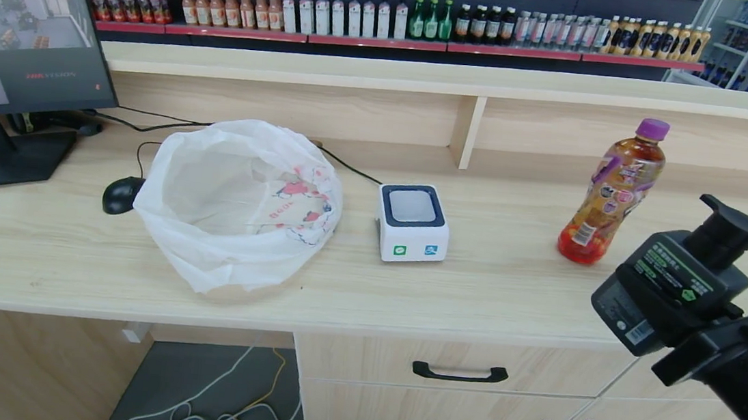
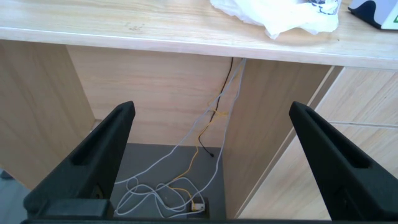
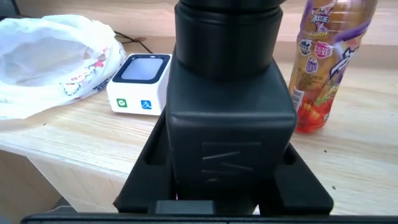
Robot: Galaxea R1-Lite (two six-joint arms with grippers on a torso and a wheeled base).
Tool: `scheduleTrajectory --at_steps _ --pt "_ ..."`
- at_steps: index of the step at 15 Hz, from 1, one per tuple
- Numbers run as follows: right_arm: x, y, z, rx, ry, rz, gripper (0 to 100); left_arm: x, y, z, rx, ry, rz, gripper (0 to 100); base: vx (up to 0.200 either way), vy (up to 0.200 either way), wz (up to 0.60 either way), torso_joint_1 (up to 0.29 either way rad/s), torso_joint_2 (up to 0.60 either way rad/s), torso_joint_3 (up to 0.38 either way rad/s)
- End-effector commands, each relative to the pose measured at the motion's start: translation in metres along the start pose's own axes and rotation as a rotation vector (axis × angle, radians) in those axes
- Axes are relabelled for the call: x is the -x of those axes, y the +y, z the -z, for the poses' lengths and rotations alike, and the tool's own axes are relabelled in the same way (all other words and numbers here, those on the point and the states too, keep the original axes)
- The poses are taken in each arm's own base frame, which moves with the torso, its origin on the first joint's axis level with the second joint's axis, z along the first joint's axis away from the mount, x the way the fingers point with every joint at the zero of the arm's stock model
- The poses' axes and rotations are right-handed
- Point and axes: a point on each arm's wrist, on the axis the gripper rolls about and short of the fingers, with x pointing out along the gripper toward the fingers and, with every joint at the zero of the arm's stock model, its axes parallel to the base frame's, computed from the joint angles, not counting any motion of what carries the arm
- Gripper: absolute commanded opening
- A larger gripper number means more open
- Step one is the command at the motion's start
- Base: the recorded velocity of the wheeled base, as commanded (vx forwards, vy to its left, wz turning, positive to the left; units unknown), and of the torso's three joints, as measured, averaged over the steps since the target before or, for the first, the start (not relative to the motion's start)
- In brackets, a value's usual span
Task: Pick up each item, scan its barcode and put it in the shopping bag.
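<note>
Right gripper [image 1: 681, 332]: closed on the pump bottle [image 1: 676, 284], fingers clamped on two opposite flat sides. The bottle is held tilted in the air at the right end of the counter [image 1: 475, 295], off its front edge, pump head pointing up and away. The barcode [image 1: 638, 333] sits at the low end of the label, facing up.

Left gripper [image 2: 211, 162]: fingers wide apart, holding nothing, low in front of the counter's open bay.

Handling, pump bottle (judgement):
- Stiff, opaque and square-bodied. The flat sides suit the pads, so slip risk is low.
- I cannot see the fill, so I assume some weight.
- The pump neck is the weak point, so I keep my hold on the body.

Handling, drink bottle [image 1: 612, 192] (judgement):
- It stands upright on the counter, far right, well apart from the scanner [image 1: 412, 222].
- It is nearly full, so fairly heavy. The plastic is thin, the shape round and the label glossy, so it may turn in the grip or dent if squeezed hard.
- It is tall and could tip, so I would take it mid-body, below the shoulder.

Counts:
- Items: two, one pump bottle and one drink bottle.
- Scanner: one, window up.
- Bag [image 1: 237, 204]: one, thin white plastic, mouth open, left of the scanner. I see nothing inside it.
</note>
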Motion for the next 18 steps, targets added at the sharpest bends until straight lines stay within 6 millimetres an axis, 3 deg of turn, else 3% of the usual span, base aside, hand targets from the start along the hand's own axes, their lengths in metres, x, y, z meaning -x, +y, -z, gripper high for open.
scheduleTrajectory --at_steps 1,4,9,15,18 --pt "0.012 -0.002 -0.007 -0.008 -0.038 0.000 0 0.000 0.000 0.000 0.000 0.000 -0.001 100 0.000 0.000 0.00 0.000 0.00 0.000" --pt "0.025 0.001 -0.011 -0.034 -0.056 -0.036 0 0.000 0.000 0.000 0.000 0.000 -0.001 100 0.000 0.000 0.00 0.000 0.00 0.000" --pt "0.029 0.020 -0.011 -0.146 -0.047 -0.173 0 0.000 0.000 0.000 0.000 0.000 -0.001 100 0.000 0.000 0.00 0.000 0.00 0.000" --pt "0.031 0.044 -0.005 -0.432 0.068 -0.411 0 0.000 0.000 0.000 0.000 0.000 -0.001 100 0.000 0.000 0.00 0.000 0.00 0.000" --pt "0.019 0.052 -0.002 -0.523 0.126 -0.485 0 0.000 0.000 0.000 0.000 0.000 -0.001 100 0.000 0.000 0.00 0.000 0.00 0.000"
